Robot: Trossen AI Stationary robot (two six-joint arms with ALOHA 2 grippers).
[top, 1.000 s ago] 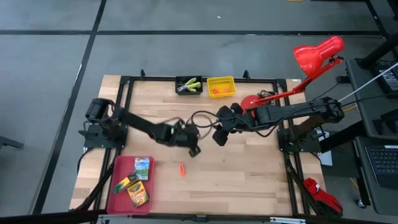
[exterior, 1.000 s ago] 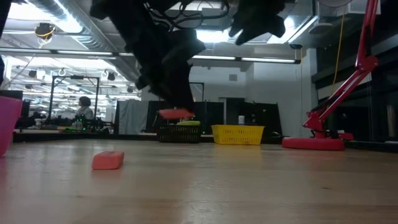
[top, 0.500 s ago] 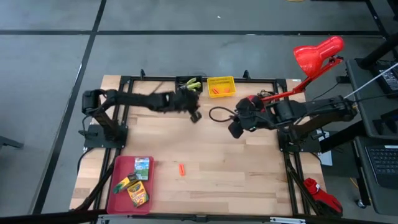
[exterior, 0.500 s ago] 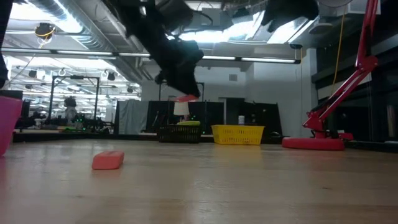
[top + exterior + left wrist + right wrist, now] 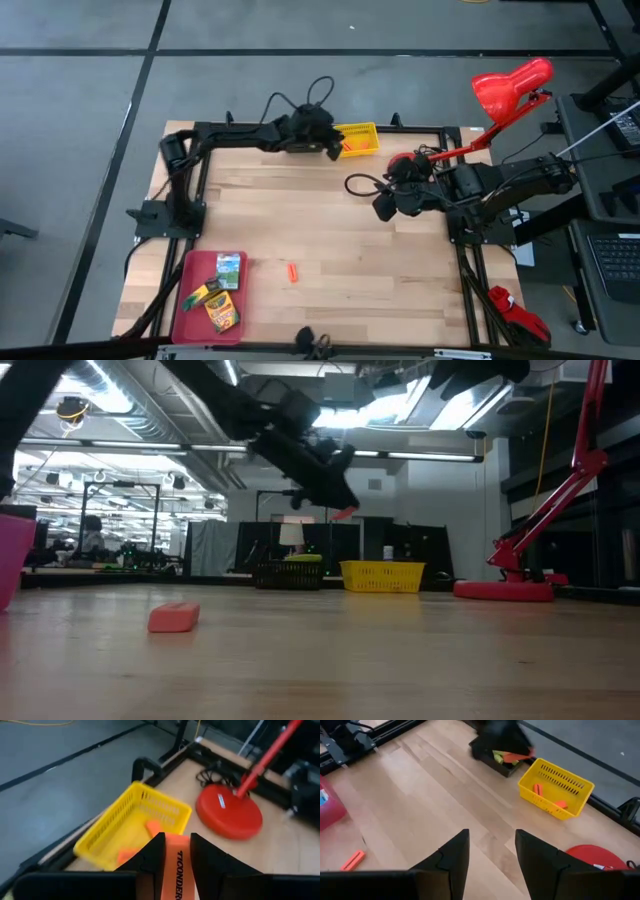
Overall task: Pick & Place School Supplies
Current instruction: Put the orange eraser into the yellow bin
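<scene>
Near edge: 3 crayon boxes [image 5: 218, 298] in red tray [image 5: 190, 318] at the bench's near-left corner; 1 orange piece [image 5: 292, 272] loose mid-bench. Right claw [image 5: 385, 203] open, empty, toward right edge. Far edge: left claw [image 5: 172, 855] clamped on orange stub [image 5: 175, 865] above yellow bin [image 5: 355, 138].

My left gripper [image 5: 174, 851] is closed on an orange piece [image 5: 176, 862] with dark lettering, held just above the yellow bin [image 5: 134, 832]. Two more orange pieces [image 5: 152, 827] lie inside the yellow bin. A red lamp base [image 5: 229, 812] rests on the wooden table [image 5: 280, 845] just beside the yellow bin.
</scene>
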